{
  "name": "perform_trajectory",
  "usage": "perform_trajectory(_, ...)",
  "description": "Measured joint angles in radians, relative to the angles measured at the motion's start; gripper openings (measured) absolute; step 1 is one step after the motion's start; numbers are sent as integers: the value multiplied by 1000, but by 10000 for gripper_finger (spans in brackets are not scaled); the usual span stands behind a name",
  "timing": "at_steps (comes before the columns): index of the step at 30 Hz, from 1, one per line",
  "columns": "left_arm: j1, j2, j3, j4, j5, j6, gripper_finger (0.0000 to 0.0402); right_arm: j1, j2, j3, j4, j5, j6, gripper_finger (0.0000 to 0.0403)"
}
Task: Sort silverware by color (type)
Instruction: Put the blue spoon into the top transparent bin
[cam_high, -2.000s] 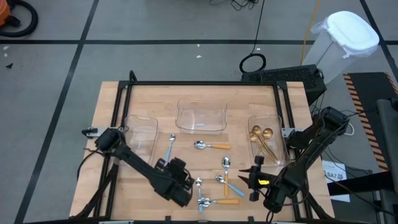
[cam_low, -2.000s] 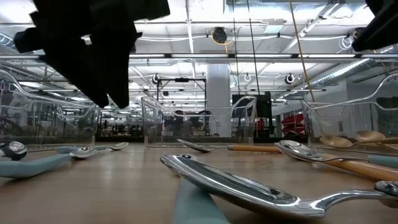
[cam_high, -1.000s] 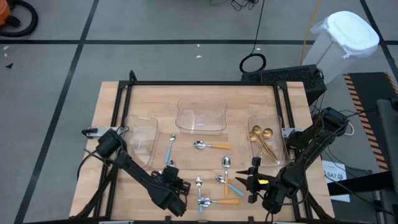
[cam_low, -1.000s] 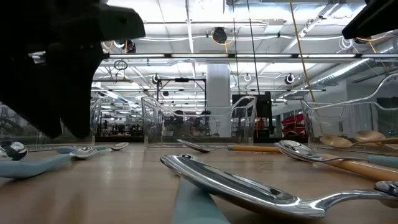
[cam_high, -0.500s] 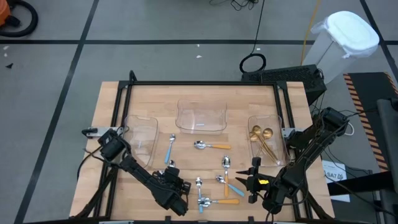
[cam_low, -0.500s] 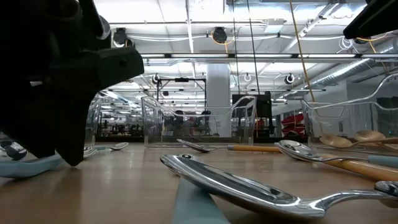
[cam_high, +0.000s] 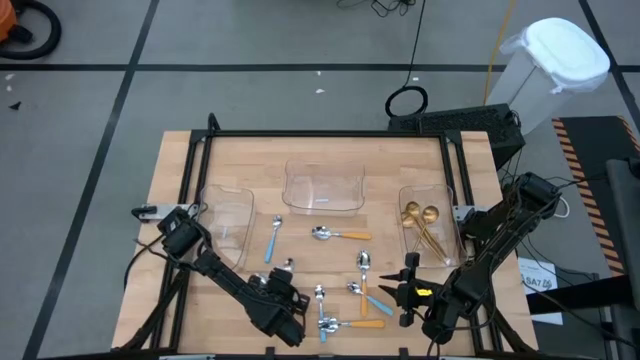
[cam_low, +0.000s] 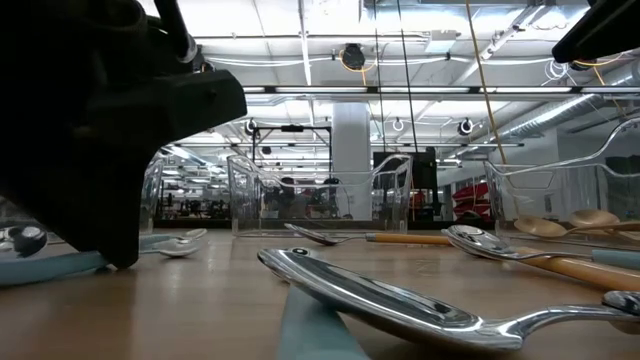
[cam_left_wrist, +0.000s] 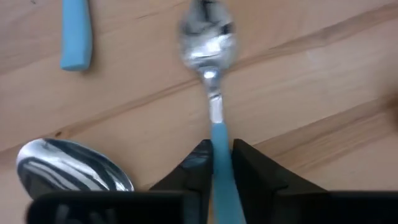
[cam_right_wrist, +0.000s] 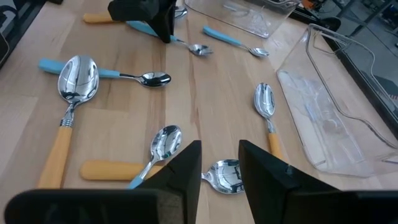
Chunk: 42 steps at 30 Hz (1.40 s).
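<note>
My left gripper (cam_high: 283, 292) is down on the table near the front left, shut on a blue-handled spoon (cam_left_wrist: 210, 37) whose silver bowl (cam_high: 287, 264) points toward the far edge. My right gripper (cam_right_wrist: 219, 163) hovers open above the front right (cam_high: 408, 288) with nothing between its fingers. Blue-handled spoons (cam_high: 273, 240) and orange-handled spoons (cam_high: 340, 234) lie flat on the wood in the middle. Gold spoons (cam_high: 420, 220) lie in the right-hand clear tray (cam_high: 447, 215). My left gripper pinches the spoon's blue handle (cam_left_wrist: 219, 144) between its two fingers, one on each long side, a little behind the silver neck. The fingers come steeply from above, pointing down. The spoon's bowl (cam_left_wrist: 208, 34) lies on the table.
Clear trays stand at the far left (cam_high: 228, 215) and far centre (cam_high: 323, 187). Several spoons (cam_right_wrist: 78, 81) lie close together at the front centre between the two grippers. A black frame (cam_high: 330, 134) runs round the tabletop.
My left gripper has sunk the last bit down to the table, onto the blue-handled spoon. That spoon's bowl has swung a little toward the table's right edge. My right arm has kept still.
</note>
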Motion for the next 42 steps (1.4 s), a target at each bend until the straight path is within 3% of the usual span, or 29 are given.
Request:
perform_trajectory(7,-1,1,0,5,-13,33,24,0,0,0,0,0,0,100)
perform_trajectory(20,0,3,-1,13,-48,77,20,0,0,0,0,0,0,100)
perform_trajectory(42,12,-24,-3,12,-150,324,17,0,0,0,-15,-3,-12,100)
